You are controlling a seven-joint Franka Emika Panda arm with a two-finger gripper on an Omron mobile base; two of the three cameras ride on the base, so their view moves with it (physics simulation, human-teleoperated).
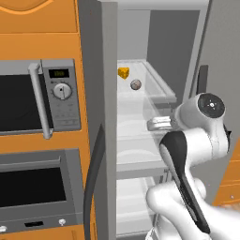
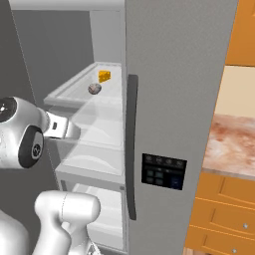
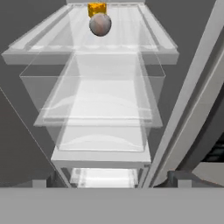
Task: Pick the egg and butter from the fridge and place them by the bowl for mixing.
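The fridge [image 1: 108, 117] stands with its left door open and its right door [image 2: 174, 74] closed. On the upper glass shelf [image 3: 131, 41] lies the egg [image 1: 136, 85] [image 2: 94, 88] [image 3: 100, 24], a small grey-brown ball. Just behind it sits the butter [image 1: 123, 72] [image 2: 104, 75] [image 3: 97, 8], a yellow-orange chunk. My gripper [image 1: 152, 124] [image 2: 73, 131] [image 3: 111, 181] is open and empty at the fridge opening. It is below the level of that shelf, well short of both items, and points inward. The bowl is out of view.
A microwave [image 1: 28, 98] and a wall oven [image 1: 33, 187] sit in orange cabinets left of the fridge. The open door's black handle [image 1: 93, 178] hangs close on my left. A marble counter [image 2: 234, 144] over orange drawers lies to the right. Lower glass shelves [image 3: 100, 109] are bare.
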